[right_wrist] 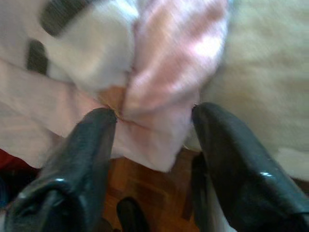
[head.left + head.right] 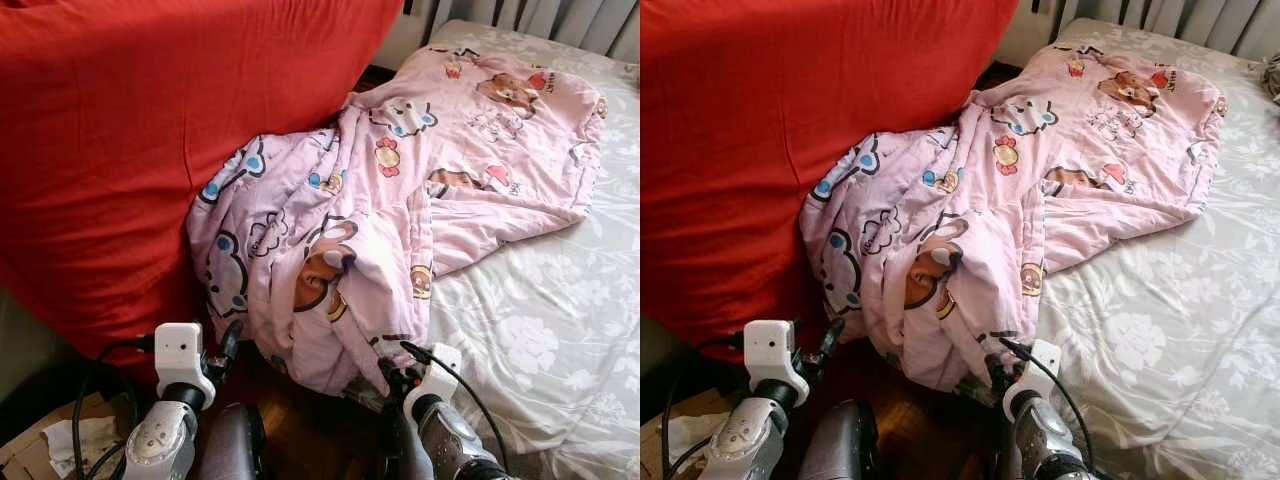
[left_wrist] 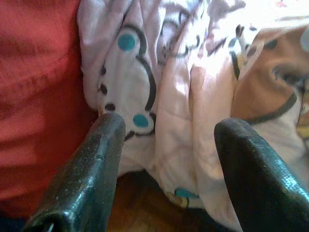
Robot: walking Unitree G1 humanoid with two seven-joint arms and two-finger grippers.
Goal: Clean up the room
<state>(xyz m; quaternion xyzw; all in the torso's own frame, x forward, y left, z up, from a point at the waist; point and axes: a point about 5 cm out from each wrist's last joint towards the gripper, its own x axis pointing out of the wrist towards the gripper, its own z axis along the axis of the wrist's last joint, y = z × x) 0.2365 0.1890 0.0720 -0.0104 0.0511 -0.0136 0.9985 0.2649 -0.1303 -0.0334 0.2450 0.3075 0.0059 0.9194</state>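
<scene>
A pink quilt printed with cartoon animals lies across the bed and spills off its near edge in a bunched heap, pressed against a big red cushion. My left gripper is open, its fingers just short of the heap's lower left fold. My right gripper is open too, low at the heap's bottom. The quilt's hanging hem sits between its two fingers, and they have not shut on it.
The large red cushion fills the left side. The bed's grey floral sheet runs along the right, with curtains behind. Dark wood floor shows below the quilt. A cardboard box with paper sits at the lower left.
</scene>
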